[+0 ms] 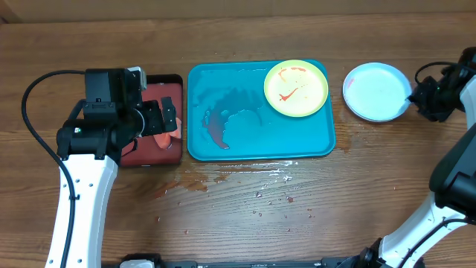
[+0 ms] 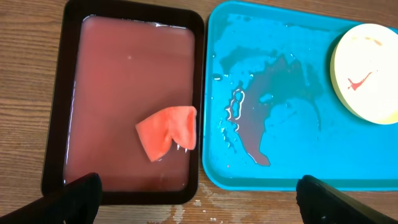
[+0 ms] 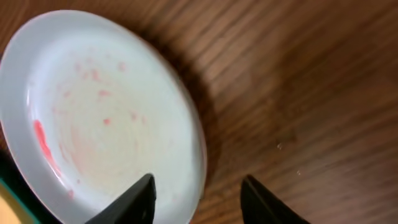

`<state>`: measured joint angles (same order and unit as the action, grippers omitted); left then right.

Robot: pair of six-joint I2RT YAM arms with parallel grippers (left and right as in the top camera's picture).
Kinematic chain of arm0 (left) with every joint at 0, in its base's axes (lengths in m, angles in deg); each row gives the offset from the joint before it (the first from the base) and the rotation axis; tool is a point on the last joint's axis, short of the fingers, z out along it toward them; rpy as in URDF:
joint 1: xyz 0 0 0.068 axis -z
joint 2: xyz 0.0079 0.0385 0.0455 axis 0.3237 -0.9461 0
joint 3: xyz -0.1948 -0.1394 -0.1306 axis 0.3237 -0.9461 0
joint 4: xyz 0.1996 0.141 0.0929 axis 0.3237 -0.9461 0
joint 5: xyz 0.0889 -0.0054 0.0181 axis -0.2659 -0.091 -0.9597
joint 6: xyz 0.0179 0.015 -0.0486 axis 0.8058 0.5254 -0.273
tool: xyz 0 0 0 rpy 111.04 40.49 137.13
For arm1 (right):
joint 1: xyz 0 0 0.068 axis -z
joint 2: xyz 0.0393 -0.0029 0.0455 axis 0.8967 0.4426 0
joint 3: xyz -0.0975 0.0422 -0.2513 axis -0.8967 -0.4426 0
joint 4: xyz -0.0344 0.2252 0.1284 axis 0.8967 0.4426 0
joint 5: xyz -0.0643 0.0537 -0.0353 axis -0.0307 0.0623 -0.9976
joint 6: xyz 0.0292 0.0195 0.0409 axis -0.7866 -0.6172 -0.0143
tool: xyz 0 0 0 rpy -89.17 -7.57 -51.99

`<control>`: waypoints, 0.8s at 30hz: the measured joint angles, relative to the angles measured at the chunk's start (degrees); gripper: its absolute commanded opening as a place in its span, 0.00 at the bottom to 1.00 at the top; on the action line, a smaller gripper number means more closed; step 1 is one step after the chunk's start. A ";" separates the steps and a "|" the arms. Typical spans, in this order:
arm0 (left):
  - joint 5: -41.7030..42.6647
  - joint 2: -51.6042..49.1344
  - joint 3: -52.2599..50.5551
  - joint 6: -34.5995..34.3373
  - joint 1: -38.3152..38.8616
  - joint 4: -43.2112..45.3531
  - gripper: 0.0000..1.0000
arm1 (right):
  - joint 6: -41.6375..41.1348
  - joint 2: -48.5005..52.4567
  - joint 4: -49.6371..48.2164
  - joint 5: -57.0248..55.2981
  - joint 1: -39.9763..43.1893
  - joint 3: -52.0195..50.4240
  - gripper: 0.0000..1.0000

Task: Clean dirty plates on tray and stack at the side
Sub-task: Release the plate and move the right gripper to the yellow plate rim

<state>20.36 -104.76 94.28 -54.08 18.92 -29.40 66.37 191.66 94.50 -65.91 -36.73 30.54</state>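
left gripper (image 2: pixel 199 198) wide open, empty, over black tray (image 2: pixel 56 124) | right gripper (image 3: pixel 202 200) parted, straddling light blue plate (image 3: pixel 93 112) rim, 3 o'clock of turquoise tray (image 1: pixel 245 145) | yellow-green plate (image 1: pixel 296 88) at tray's 1 o'clock

The left arm (image 1: pixel 85 175) and right arm (image 1: pixel 454 179) wear white rounded shells with black joint housings. A black cable (image 1: pixel 25 104) loops off the left arm. Tool fingers (image 3: pixel 134 199) are black, tapering wedges.

My right gripper (image 1: pixel 415 95) is at the right edge of a light blue round plastic plate (image 1: pixel 374 91); a red-smeared yellow-green round plate (image 1: pixel 296 88) lies in the large turquoise plastic tray (image 1: pixel 260 152).
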 measured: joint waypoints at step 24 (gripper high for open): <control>0.00 0.00 0.00 0.00 1.49 -0.85 1.00 | -0.81 -6.86 7.89 10.38 -22.97 2.27 1.00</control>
<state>20.36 -104.76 94.28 -54.08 20.41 -30.26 65.56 184.80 102.39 -55.53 -59.70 32.82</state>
